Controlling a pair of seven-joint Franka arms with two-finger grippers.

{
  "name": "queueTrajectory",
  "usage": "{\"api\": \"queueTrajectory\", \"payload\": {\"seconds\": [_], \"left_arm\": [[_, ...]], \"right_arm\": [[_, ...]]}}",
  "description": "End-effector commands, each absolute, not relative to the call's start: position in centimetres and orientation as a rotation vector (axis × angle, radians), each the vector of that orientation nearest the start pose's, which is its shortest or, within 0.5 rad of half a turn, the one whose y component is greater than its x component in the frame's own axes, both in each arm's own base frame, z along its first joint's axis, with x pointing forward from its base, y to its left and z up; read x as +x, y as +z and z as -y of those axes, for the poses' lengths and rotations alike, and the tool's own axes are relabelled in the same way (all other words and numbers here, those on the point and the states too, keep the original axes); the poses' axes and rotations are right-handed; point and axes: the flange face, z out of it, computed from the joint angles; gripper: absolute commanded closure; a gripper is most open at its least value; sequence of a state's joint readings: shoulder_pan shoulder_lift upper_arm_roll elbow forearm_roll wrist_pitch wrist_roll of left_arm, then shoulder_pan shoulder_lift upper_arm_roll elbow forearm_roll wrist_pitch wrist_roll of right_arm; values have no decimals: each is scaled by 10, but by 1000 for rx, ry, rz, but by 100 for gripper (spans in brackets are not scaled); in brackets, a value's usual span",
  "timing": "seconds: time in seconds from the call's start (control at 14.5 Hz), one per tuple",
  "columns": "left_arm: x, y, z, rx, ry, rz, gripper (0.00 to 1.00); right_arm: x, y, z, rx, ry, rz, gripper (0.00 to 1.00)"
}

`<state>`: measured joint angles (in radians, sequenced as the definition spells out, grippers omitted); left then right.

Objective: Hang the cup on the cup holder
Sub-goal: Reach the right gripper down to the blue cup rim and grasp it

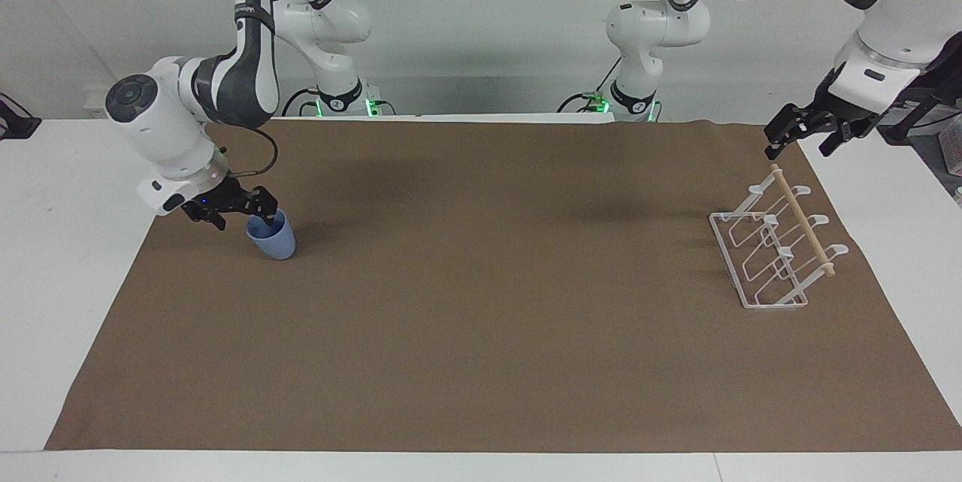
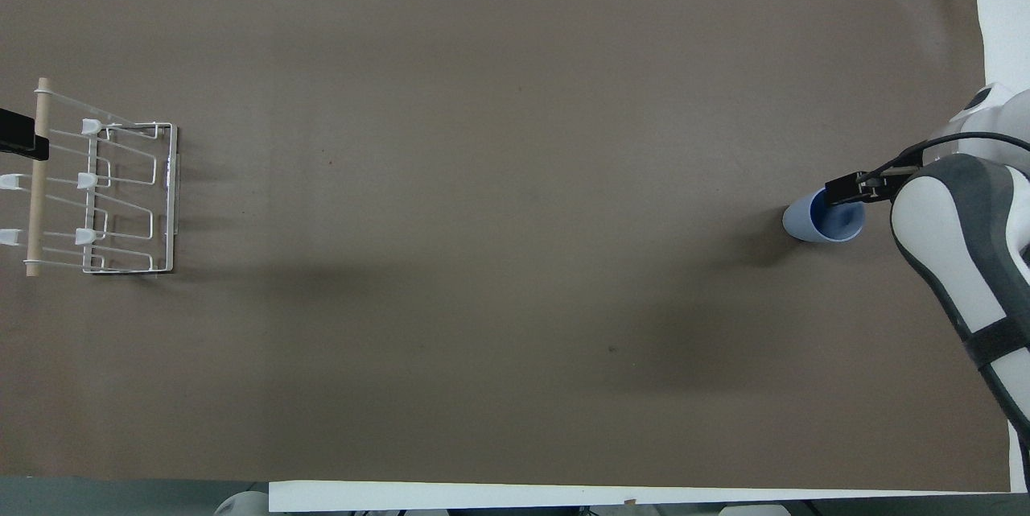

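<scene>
Facing view: the open, empty right hand is straddling the rim of the upright cup, which is standing at the right arm's end of the desk, well apart from the cup holder.

Upright blue cup, white cup holder
</scene>
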<state>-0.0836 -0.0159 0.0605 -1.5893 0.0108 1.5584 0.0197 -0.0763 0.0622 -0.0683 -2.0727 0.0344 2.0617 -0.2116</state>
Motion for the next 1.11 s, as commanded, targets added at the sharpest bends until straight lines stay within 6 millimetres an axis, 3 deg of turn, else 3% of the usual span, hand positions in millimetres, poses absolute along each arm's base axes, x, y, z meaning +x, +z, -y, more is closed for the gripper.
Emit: {"api": "queueTrajectory", "payload": {"seconds": [0.0, 0.48, 0.69, 0.9, 0.97, 1.04], "left_arm": [[541, 626, 8, -3139, 17, -41, 0], [542, 626, 8, -3139, 5, -43, 0], [540, 624, 10, -3138, 12, -51, 0], [535, 616, 11, -3139, 29, -53, 0], [535, 615, 10, -3139, 8, -51, 0], [538, 614, 12, -3141, -31, -56, 0]], "right_arm": [[537, 383, 78, -3078, 91, 113, 2], [528, 359, 90, -3086, 34, 164, 12], [528, 359, 89, -3085, 29, 202, 43], [530, 358, 81, -3083, 31, 225, 93], [533, 360, 80, -3085, 23, 237, 100], [535, 361, 77, -3085, 19, 249, 100]]}}
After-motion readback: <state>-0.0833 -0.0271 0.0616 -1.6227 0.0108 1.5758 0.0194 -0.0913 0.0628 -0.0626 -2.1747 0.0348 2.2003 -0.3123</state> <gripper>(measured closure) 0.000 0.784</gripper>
